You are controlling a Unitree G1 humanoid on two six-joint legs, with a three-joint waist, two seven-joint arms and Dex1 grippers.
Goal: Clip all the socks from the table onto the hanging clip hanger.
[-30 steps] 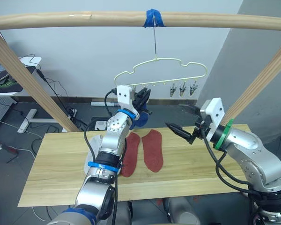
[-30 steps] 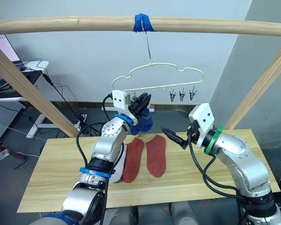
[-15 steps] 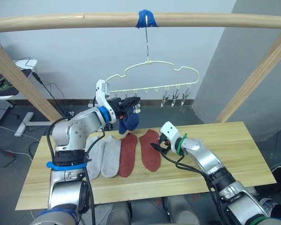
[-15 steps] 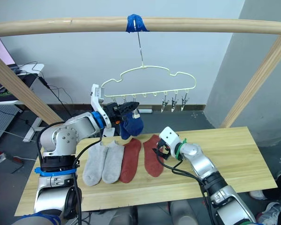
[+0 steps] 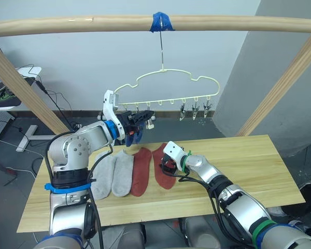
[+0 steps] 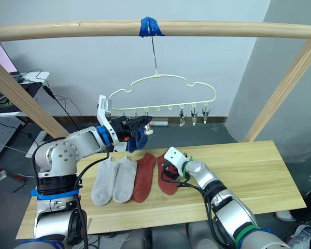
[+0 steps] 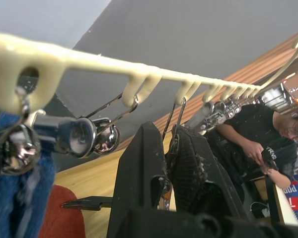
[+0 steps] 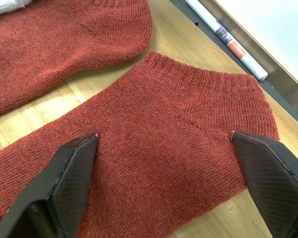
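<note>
since half a second ago the right pincer [image 6: 166, 171] has dropped lower onto the right-hand red sock [image 6: 167, 180], and the left pincer [image 6: 143, 121] has stayed just under the hanger [image 6: 163, 98] bar. four socks lie flat in a row on the worktop [image 6: 249, 171]: two grey socks [image 6: 114, 179] touching side by side at the left, then two red ones, the left red sock [image 6: 144, 176] touching the grey pair. blue socks [image 6: 139, 141] hang from the hanger's left clips, just behind the left pincer; how many cannot be told. the right pincer is spread wide, one fingertip [image 8: 72, 171] on each side of the red sock's cuff end, resting on the fabric and gripping nothing. the left pincer is narrowed around a metal clip [image 7: 171, 148] under the hanger bar, fingers [image 7: 139, 163] nearly together on it. the pale yellow hanger hangs by its hook from blue tape [image 6: 149, 26] on a wooden pole [image 6: 223, 28], with three bare clips [image 6: 193, 115] bunched near its right end. slanted wooden poles [image 6: 26, 98] stand at either side. behind the worktop are cables [image 6: 62, 101] on the floor and a white desk [image 6: 26, 78]. in the left wrist view a person in a black top [image 7: 248, 134] sits beyond.
</note>
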